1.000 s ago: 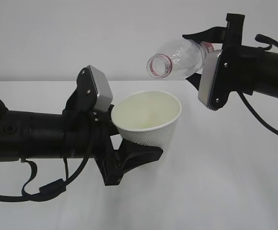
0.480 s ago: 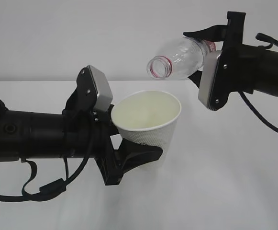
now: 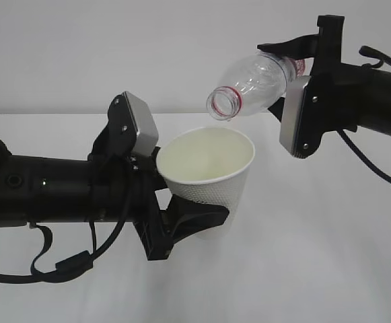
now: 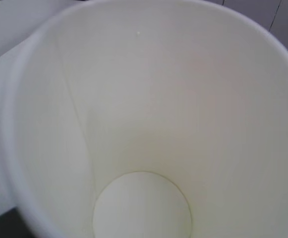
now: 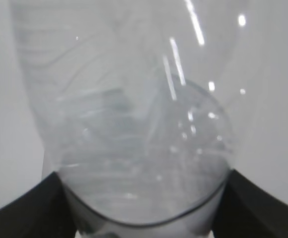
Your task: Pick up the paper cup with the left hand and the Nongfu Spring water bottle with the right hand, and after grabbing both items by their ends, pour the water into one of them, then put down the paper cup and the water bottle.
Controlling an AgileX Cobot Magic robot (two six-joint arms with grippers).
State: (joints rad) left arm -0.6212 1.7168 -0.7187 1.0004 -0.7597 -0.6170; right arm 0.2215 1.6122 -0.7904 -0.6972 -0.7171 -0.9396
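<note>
Hanging tilted in the right gripper (image 3: 296, 81), bottle (image 3: 252, 84) mouth just above the left gripper (image 3: 182, 215)-clamped cup (image 3: 208, 171) rim, slightly outboard.

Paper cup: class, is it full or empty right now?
Empty: the left wrist view shows the cup's bare, dry bottom, with no water inside.

paper cup (image 3: 207, 176): upright, empty | water bottle (image 3: 252, 85): tilted, mouth above cup

Left gripper (image 3: 185, 219) clamps paper cup (image 3: 208, 171) from below-left, arm level; right gripper (image 3: 286, 81) grips tilted bottle (image 3: 252, 84) above cup, arm level.
</note>
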